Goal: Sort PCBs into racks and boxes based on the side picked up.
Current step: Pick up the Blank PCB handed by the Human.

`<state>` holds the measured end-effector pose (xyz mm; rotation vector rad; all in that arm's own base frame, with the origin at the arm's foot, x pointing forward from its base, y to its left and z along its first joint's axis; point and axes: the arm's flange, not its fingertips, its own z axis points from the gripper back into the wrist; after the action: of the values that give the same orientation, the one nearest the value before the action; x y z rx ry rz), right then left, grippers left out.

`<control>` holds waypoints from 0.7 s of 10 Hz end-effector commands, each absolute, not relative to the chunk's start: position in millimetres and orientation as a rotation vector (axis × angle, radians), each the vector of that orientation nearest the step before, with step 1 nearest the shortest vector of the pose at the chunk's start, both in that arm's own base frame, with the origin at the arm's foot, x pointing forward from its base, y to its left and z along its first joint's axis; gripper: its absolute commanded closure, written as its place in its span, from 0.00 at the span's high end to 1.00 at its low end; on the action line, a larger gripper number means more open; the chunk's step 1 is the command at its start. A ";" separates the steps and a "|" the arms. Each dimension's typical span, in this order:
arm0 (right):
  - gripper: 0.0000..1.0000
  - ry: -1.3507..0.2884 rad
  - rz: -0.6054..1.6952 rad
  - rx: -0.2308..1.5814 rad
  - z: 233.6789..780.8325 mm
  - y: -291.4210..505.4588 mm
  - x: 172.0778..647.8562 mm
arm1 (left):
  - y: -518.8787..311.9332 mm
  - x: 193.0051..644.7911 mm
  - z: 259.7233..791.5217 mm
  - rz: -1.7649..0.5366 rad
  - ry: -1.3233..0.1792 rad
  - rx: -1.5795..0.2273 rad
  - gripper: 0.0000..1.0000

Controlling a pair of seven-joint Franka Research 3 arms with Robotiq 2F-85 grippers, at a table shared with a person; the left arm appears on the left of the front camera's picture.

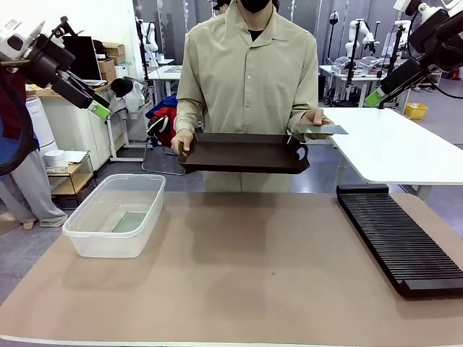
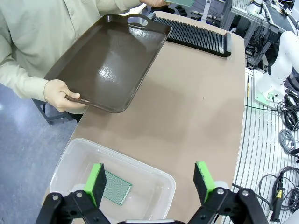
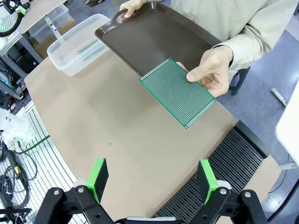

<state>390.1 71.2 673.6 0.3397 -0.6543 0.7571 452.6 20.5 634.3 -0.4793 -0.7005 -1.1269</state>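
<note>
Handover pending: person (image 1: 249, 79) holds gridded PCB (image 3: 175, 91) far right; left hand (image 2: 150, 180) and right hand (image 3: 153, 178) wide open, empty; next, right hand must pinch its free edge.

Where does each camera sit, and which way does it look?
Front: fixed on the robot's side of the table, facing the person holding a tray; left gripper and right gripper raised.
Left wrist: on the left arm, looking down into the tub holding a PCB; own open fingers below.
Right wrist: on the right arm, looking down at a second PCB in the person's hand, and the rack; own open fingers below.
Shared: all show tray, tub, rack.
</note>
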 end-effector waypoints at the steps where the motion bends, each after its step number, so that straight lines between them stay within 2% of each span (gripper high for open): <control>1: 1.00 -0.642 0.716 0.374 674.0 71.9 394.5 | 20.5 452.1 634.4 -1.144 -0.701 -0.480 1.00; 7: 1.00 -0.460 0.286 0.682 666.7 38.0 453.8 | 20.5 452.1 634.4 -1.144 -0.701 -0.480 1.00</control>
<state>444.4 39.6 659.6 0.6027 -0.4721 0.3585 452.6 20.3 635.1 -0.4786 -0.7016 -1.1279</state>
